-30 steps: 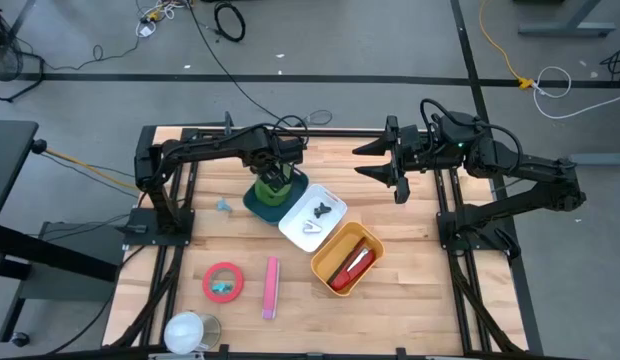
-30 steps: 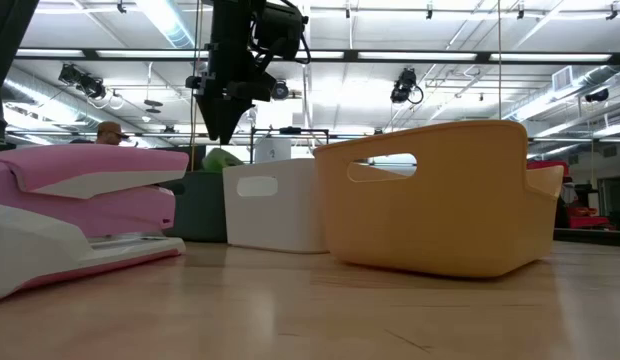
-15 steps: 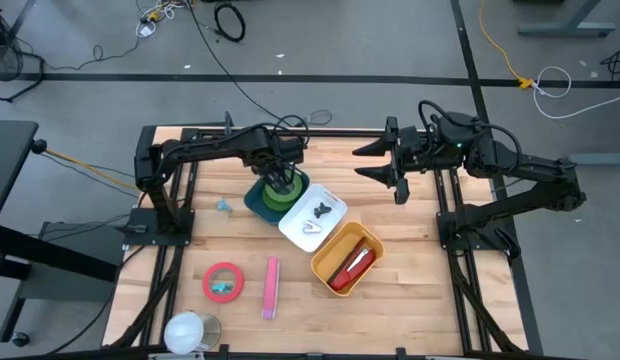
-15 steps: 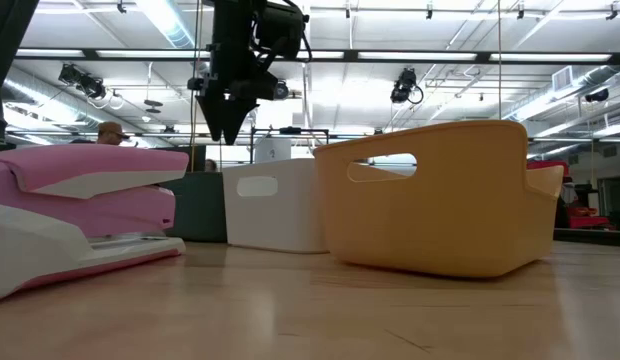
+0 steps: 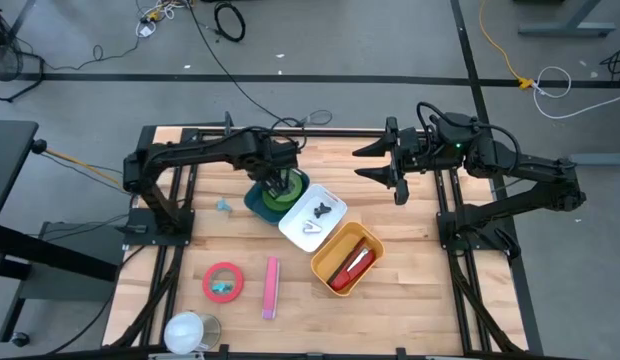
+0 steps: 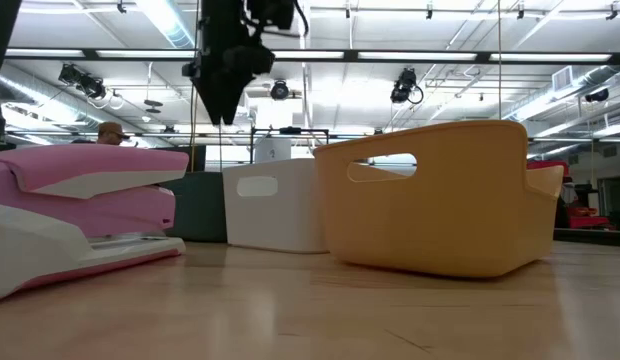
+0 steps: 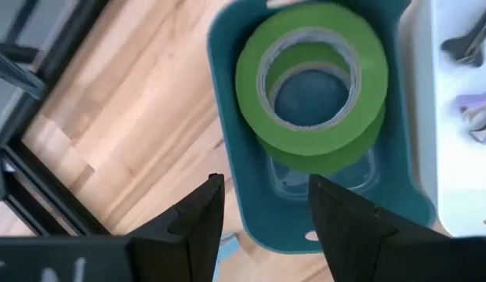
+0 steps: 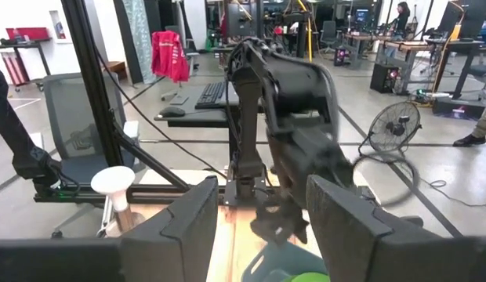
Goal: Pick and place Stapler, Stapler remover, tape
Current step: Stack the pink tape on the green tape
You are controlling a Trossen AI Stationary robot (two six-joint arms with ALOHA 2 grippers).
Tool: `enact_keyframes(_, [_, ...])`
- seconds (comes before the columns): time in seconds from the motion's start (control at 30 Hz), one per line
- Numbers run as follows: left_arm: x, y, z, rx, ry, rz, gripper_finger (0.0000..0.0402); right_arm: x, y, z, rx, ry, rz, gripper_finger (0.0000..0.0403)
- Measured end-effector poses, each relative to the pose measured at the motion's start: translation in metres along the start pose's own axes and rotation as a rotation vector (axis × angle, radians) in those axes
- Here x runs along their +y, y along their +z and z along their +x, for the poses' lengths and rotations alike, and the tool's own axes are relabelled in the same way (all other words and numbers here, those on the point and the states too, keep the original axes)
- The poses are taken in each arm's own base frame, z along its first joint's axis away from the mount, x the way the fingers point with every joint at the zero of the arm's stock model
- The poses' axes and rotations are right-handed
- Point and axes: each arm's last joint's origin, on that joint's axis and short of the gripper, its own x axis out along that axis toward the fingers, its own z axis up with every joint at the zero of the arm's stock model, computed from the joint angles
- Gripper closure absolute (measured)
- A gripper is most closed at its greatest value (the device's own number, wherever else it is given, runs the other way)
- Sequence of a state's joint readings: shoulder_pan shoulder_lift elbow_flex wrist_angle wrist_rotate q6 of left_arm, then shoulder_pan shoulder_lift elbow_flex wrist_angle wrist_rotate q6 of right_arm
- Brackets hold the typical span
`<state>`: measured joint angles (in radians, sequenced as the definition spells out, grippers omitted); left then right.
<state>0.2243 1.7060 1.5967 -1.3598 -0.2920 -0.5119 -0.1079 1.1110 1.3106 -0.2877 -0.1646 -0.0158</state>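
One left pincer, empty and parted, hangs over the green tape in the teal bin; descending could snag it.

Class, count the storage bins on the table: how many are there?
3. The teal bin under the left gripper, the white bin beside it, and the yellow bin next along.
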Motion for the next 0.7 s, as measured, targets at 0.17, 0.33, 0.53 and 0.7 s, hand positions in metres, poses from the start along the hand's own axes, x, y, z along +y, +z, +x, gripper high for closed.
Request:
enact_keyframes(0.17, [0.005, -0.014, -0.027, -0.094, -0.014, 0.012, 0.0214, 0.0, -0.001, 0.0, 0.006, -0.001, 0.001, 0.0209])
enact_keyframes(0.33, [0.008, -0.028, -0.048, -0.16, -0.046, 0.027, 0.0214, 0.0, -0.002, 0.0, 0.023, 0.0, 0.004, 0.0209])
enact_keyframes(0.53, [0.011, -0.046, -0.063, -0.151, -0.043, 0.135, 0.0214, 0.0, -0.005, 0.0, 0.048, 0.001, 0.009, 0.0209])
enact_keyframes(0.7, [0.011, -0.056, -0.065, -0.106, -0.018, 0.198, 0.0214, 0.0, -0.006, 0.0, 0.062, 0.001, 0.01, 0.0209])
